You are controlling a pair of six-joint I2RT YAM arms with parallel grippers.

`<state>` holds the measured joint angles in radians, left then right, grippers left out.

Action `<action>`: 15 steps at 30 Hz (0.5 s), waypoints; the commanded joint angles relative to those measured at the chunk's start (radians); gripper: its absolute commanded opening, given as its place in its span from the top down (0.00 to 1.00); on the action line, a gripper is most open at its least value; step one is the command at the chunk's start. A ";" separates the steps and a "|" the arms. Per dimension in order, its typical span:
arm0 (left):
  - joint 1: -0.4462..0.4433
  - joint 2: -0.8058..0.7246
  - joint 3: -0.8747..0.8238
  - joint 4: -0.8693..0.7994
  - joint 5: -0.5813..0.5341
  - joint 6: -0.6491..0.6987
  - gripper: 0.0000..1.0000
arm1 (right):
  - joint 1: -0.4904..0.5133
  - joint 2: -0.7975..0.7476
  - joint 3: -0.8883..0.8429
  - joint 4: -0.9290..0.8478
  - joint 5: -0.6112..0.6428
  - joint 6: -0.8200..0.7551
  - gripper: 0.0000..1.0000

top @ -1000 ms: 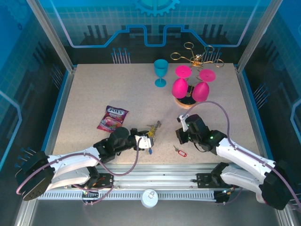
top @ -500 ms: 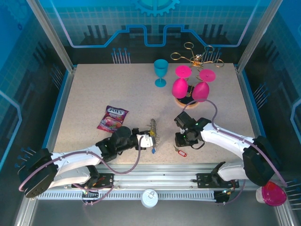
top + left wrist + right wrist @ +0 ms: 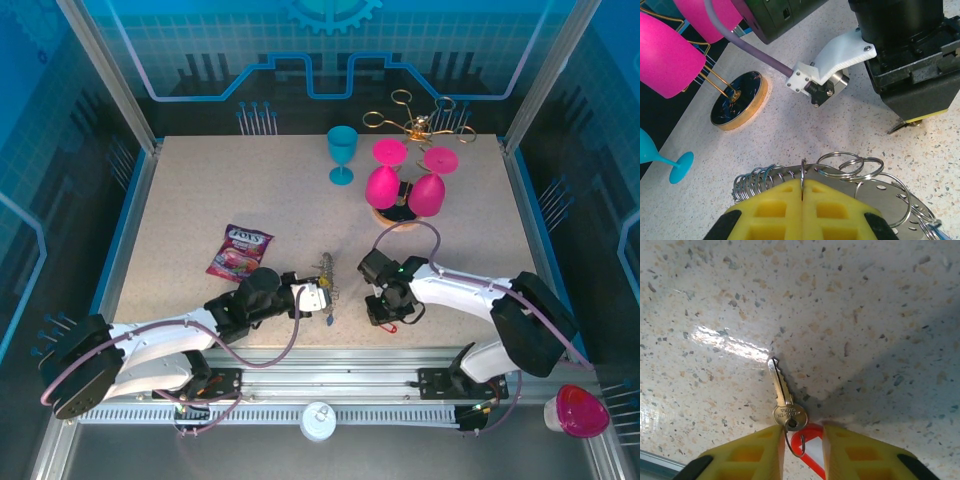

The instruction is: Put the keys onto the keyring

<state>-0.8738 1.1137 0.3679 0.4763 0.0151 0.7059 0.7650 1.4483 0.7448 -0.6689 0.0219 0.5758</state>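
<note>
Two grippers: left gripper [image 3: 803, 186] clamped on one keyring [image 3: 759, 176] (coiled), right gripper [image 3: 801, 436] parted astride one red-tagged key [image 3: 788, 414].

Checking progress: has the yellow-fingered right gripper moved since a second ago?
Yes. The right gripper moved downward in the top view, away from the pink plastic goblets.

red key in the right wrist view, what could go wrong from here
1. The right gripper straddles only the red tag; the key lies flat on the table and may dangle loosely once lifted.
2. The left gripper pinches one thin wire of the keyring, which might twist or slip.
</note>
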 commanded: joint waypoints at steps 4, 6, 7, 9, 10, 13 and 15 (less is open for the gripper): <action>0.004 0.009 0.013 -0.059 -0.001 -0.016 1.00 | 0.012 0.013 -0.006 0.008 -0.002 -0.004 0.86; 0.005 0.008 0.015 -0.064 -0.004 -0.015 1.00 | 0.012 0.006 -0.002 0.002 0.006 -0.005 0.94; 0.006 0.007 0.015 -0.064 -0.003 -0.015 1.00 | 0.012 -0.003 -0.001 -0.003 0.014 -0.005 0.98; 0.006 0.006 0.016 -0.065 -0.005 -0.017 1.00 | 0.012 -0.029 0.005 -0.009 0.038 -0.009 1.00; 0.007 0.007 0.016 -0.065 -0.007 -0.017 1.00 | 0.009 -0.041 0.010 -0.011 0.049 -0.015 1.00; 0.007 0.005 0.016 -0.064 -0.013 -0.016 1.00 | -0.003 -0.070 0.039 -0.012 0.076 -0.051 1.00; 0.008 0.005 0.015 -0.060 -0.014 -0.018 1.00 | -0.022 -0.061 0.066 -0.009 0.081 -0.086 1.00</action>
<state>-0.8734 1.1137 0.3710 0.4690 0.0147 0.7052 0.7616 1.3991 0.7609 -0.6659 0.0685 0.5381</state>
